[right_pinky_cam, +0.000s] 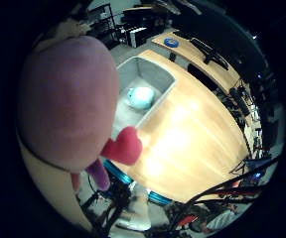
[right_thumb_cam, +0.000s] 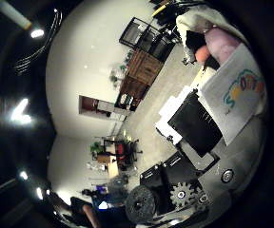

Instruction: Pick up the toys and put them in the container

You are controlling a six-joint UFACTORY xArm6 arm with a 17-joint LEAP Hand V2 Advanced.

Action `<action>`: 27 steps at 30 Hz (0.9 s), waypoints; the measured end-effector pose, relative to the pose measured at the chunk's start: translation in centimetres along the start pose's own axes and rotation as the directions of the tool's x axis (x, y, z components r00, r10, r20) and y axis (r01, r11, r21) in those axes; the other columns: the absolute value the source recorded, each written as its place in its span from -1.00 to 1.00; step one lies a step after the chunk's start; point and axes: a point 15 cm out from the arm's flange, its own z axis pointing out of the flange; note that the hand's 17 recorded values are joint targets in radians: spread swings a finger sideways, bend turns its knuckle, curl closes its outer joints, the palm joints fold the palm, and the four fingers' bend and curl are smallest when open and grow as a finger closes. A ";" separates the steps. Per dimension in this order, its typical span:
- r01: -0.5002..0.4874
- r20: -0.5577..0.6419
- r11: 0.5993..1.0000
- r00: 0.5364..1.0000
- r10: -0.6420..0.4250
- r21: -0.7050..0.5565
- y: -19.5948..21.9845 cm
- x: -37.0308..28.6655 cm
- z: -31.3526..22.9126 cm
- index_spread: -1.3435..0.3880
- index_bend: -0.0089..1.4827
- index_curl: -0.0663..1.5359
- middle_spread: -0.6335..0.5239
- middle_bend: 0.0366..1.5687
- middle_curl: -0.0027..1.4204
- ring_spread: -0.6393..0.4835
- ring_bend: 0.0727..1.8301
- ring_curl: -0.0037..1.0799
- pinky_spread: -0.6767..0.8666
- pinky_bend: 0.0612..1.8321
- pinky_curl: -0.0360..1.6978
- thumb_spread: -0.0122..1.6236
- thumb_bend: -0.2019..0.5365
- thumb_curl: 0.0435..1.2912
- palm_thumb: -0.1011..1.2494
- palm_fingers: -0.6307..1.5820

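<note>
Apparently the hand (right_thumb_cam: 189, 142) holds a pink plush toy (right_pinky_cam: 66, 104) above the grey container (right_pinky_cam: 155, 79).

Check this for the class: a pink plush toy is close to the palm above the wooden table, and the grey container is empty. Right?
Not quite. The grey container already holds a light blue toy, as the little finger side palm view shows. The pink plush toy and wooden table are as stated.

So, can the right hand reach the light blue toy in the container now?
Probably not yet: the hand seems occupied with a pink plush toy close against the palm. The light blue toy lies uncovered in the grey container.
</note>
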 end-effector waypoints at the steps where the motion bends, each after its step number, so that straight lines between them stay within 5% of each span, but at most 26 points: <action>1: 0.012 -0.002 1.000 1.000 -0.012 0.001 -0.3 -0.3 0.4 0.04 0.13 0.35 -0.48 0.22 0.43 -0.31 0.46 0.28 -0.47 0.57 -0.29 0.19 -0.48 0.47 0.74 0.54; 17: 0.015 -0.051 0.999 0.999 -0.014 0.032 -2.6 1.5 2.0 0.02 -0.02 0.36 -0.52 0.14 0.44 -0.35 0.40 0.29 -0.62 0.50 -0.32 0.20 -0.53 0.47 0.67 0.46; 22: -0.006 -0.149 1.000 0.989 0.001 -0.030 -1.8 4.1 3.0 -0.05 -0.36 0.24 -0.67 -0.31 0.22 -0.48 0.24 0.17 -0.79 0.59 -0.33 0.18 -0.57 0.37 0.47 0.04; 27: -0.007 -0.164 0.999 0.987 -0.001 -0.052 -1.7 4.4 3.8 -0.15 -0.47 0.09 -0.76 -0.63 0.00 -0.57 0.05 -0.03 -0.83 0.63 -0.39 0.17 -0.52 0.29 0.41 0.00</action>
